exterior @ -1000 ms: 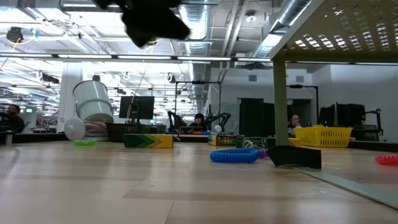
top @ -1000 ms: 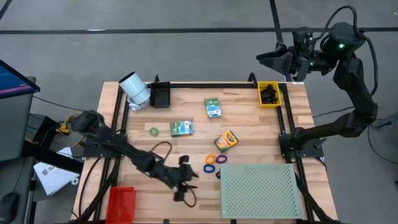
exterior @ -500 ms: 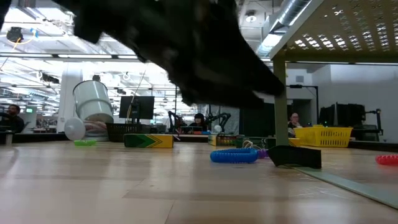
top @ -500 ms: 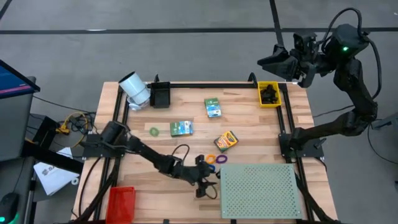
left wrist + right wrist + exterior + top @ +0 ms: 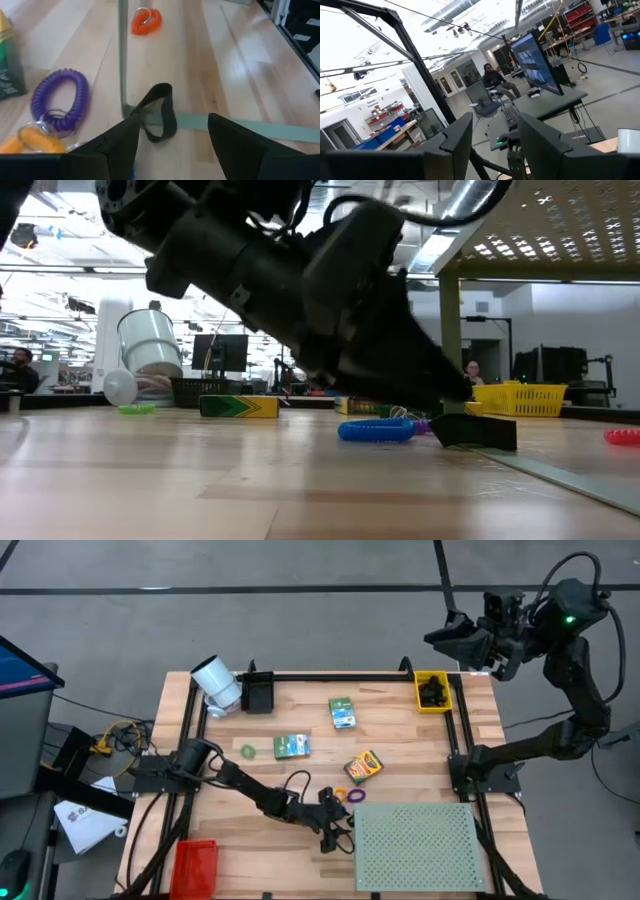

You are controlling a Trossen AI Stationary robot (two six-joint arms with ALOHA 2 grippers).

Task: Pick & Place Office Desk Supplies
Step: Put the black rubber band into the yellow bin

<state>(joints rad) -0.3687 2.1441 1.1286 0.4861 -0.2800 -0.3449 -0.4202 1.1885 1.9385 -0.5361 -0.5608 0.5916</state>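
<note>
Left hand at the black clip; right hand parked above the yellow bin.

The left hand (image 5: 172,137) has advanced across the worktop (image 5: 300,710) since the earlier frame and now sits, fingers spread wide, straddling the black clip (image 5: 159,112) at the corner of the perforated board (image 5: 420,845). Purple ring (image 5: 60,102), yellow-orange ring (image 5: 32,140) and orange ring (image 5: 146,21) lie nearby. The crayon box (image 5: 363,767) and two green boxes (image 5: 292,746) are unmoved. The right hand (image 5: 470,640), fingers parted and empty, has shifted slightly beside the yellow bin (image 5: 432,691).
</note>
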